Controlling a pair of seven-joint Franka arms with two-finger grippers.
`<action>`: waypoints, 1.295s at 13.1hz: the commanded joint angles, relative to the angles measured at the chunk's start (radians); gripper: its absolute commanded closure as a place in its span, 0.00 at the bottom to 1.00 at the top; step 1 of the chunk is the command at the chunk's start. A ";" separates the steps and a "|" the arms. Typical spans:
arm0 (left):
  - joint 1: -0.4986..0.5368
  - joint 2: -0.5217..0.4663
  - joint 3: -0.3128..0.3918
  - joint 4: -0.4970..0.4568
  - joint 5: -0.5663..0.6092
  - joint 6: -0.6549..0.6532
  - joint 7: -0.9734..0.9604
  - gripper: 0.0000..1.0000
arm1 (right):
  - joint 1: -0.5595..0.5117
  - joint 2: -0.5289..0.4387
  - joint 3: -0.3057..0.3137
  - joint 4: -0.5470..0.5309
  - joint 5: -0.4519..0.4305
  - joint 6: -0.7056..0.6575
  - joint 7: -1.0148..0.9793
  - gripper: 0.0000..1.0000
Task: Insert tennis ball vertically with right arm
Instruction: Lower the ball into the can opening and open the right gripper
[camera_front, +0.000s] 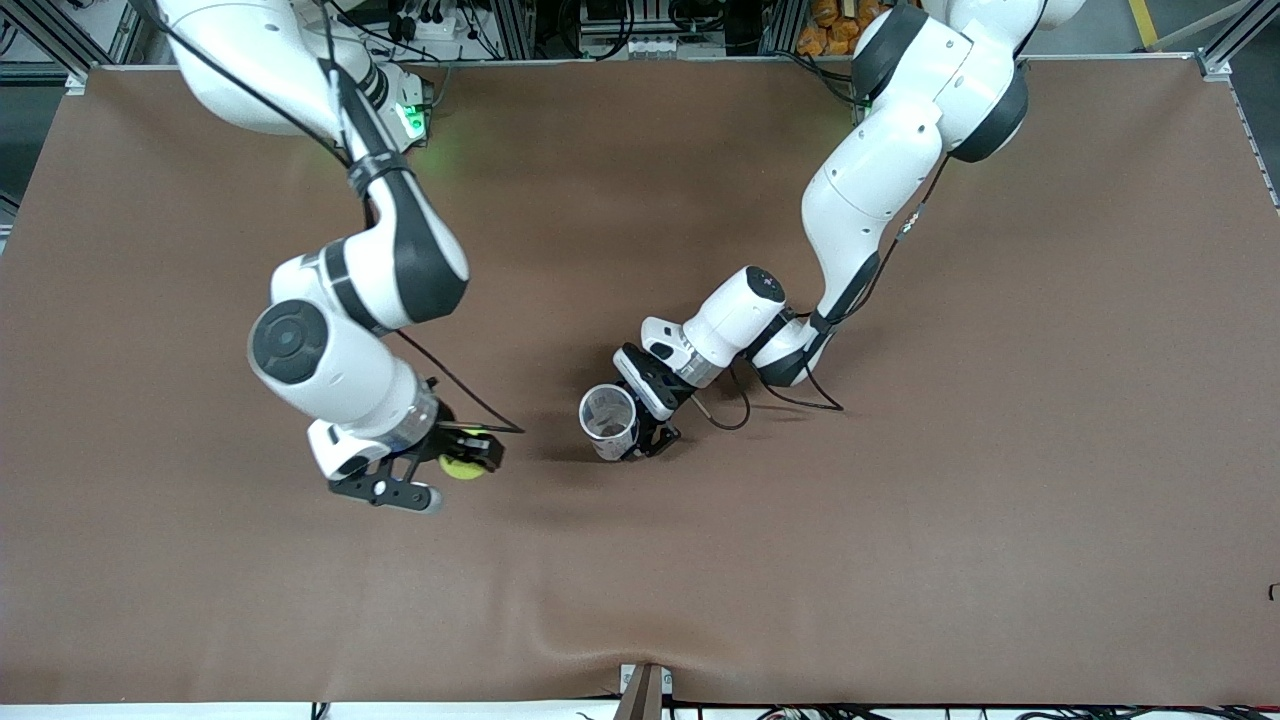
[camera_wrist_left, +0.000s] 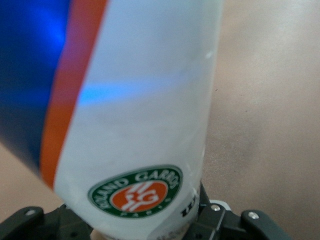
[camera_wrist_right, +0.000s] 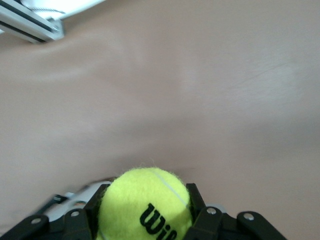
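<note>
— Where is the ball?
— My right hand (camera_front: 462, 455) is squeezing the yellow tennis ball (camera_front: 463, 466) over the brown surface (camera_front: 900, 550).
— And the can?
— My left hand (camera_front: 640, 440) is gripping the open tennis ball can (camera_front: 609, 420) upright mid-surface.

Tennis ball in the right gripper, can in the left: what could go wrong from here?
1. The right gripper holds the tennis ball off to one side of the can, over bare table; a loose grip could drop it in transit.
2. The can's mouth looks barely wider than the ball, so a slight misalignment may catch the rim.
3. The left gripper holds the can near its base; downward push could tilt it.
</note>
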 joint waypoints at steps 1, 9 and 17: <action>-0.004 0.018 0.004 0.013 -0.010 0.012 -0.009 0.27 | 0.081 -0.018 -0.013 -0.009 0.016 0.047 0.184 0.42; -0.006 0.027 0.004 0.014 -0.009 0.012 -0.007 0.27 | 0.238 -0.009 -0.020 -0.009 -0.106 0.120 0.474 0.42; -0.004 0.029 0.013 0.017 -0.012 0.012 -0.007 0.27 | 0.261 -0.006 -0.019 -0.021 -0.171 0.120 0.482 0.41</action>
